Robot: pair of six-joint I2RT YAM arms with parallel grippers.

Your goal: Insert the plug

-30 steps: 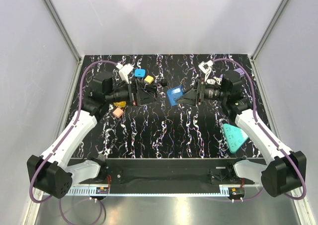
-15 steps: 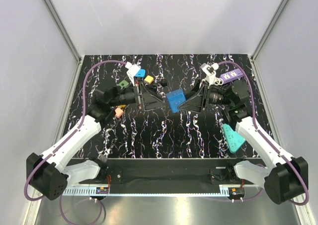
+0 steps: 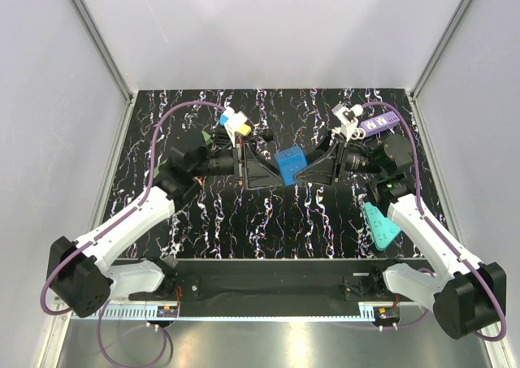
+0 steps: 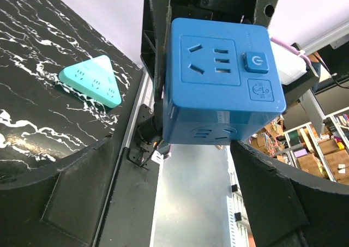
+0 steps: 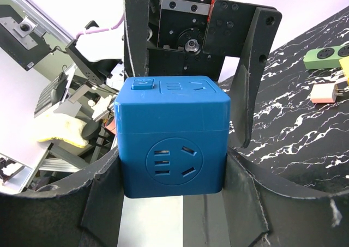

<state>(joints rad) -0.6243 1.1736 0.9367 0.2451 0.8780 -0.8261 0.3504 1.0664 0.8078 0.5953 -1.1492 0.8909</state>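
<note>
Both arms reach inward, tips meeting; left gripper (image 3: pixel 268 171) gapes wide; right gripper (image 3: pixel 307 171) clamps the blue cube (image 3: pixel 288 164).

You've got a black worktop (image 3: pixel 268 222) veined with white in front of you, pale grey walls (image 3: pixel 268 35) closing in on three sides, metal posts (image 3: pixel 99 43) running up the back corners, and a brushed metal strip (image 3: pixel 268 348) along the near edge. Light's soft, even.

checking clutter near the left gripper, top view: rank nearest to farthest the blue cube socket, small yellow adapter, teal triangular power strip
1. blue cube socket, at the left gripper's tips, centre
2. small yellow adapter, back left of it
3. teal triangular power strip, near right side
</note>
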